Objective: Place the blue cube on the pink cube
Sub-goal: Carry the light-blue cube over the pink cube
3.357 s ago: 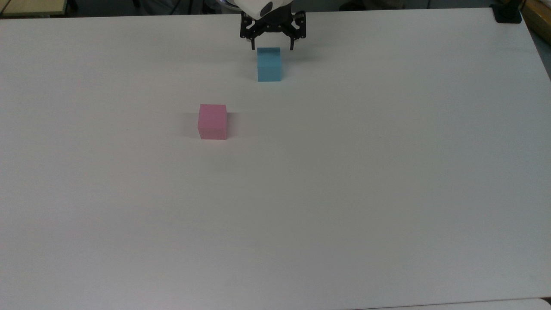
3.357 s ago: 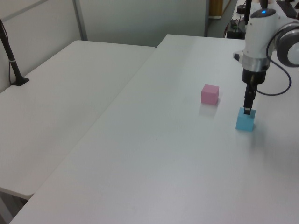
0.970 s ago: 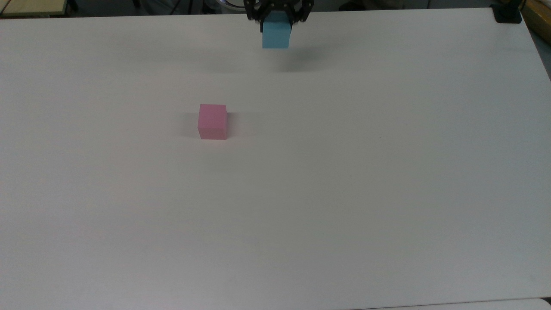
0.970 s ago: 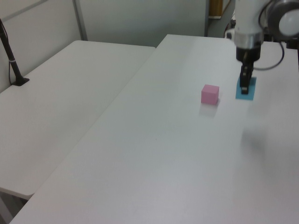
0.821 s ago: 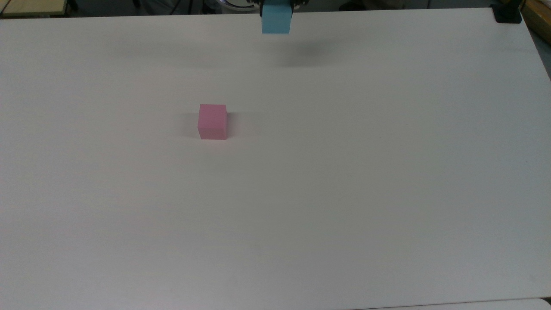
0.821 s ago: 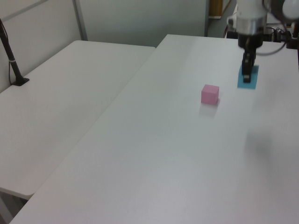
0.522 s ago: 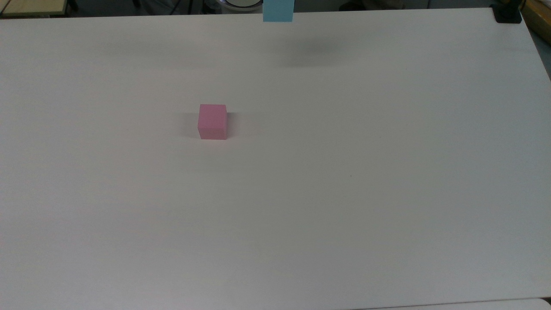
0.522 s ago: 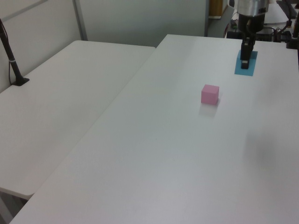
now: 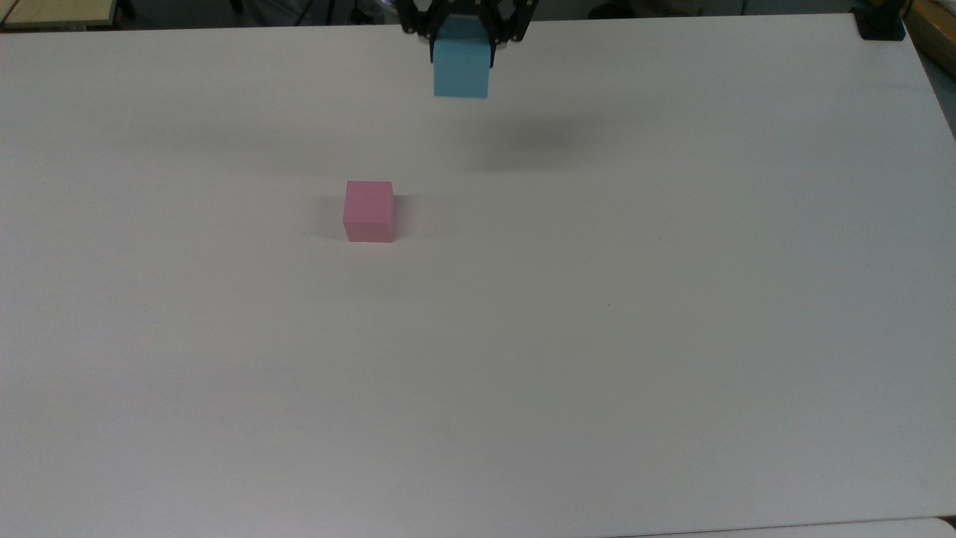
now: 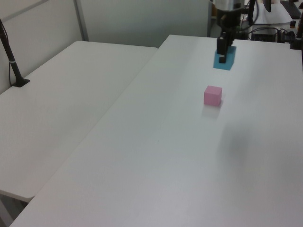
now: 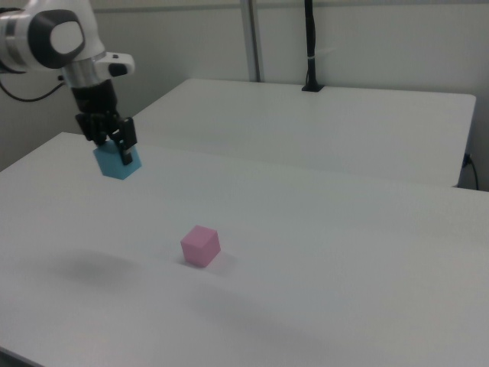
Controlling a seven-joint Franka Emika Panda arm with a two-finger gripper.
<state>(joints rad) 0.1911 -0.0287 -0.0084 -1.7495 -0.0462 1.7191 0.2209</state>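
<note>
My gripper [image 9: 461, 46] [image 10: 222, 53] [image 11: 114, 151] is shut on the blue cube [image 9: 461, 71] [image 10: 225, 61] [image 11: 116, 165] and holds it well above the white table [image 9: 597, 299]. The pink cube [image 9: 369, 211] [image 10: 212, 95] [image 11: 200, 245] rests alone on the table. In the top view the blue cube hangs up and to the right of the pink cube. In the right view it hangs high to the pink cube's left. Its soft shadow [image 9: 534, 142] falls on the table, right of the pink cube.
A second white table [image 10: 61, 104] [image 11: 321, 122] adjoins this one, with a black pole [image 10: 12, 59] [image 11: 311, 46] standing on its far edge. A black clamp [image 9: 880, 22] sits at the top view's upper right corner.
The gripper closed on the blue cube and lifted it off the table. In the last half second it carried the cube sideways toward the pink cube, leftward in the left view.
</note>
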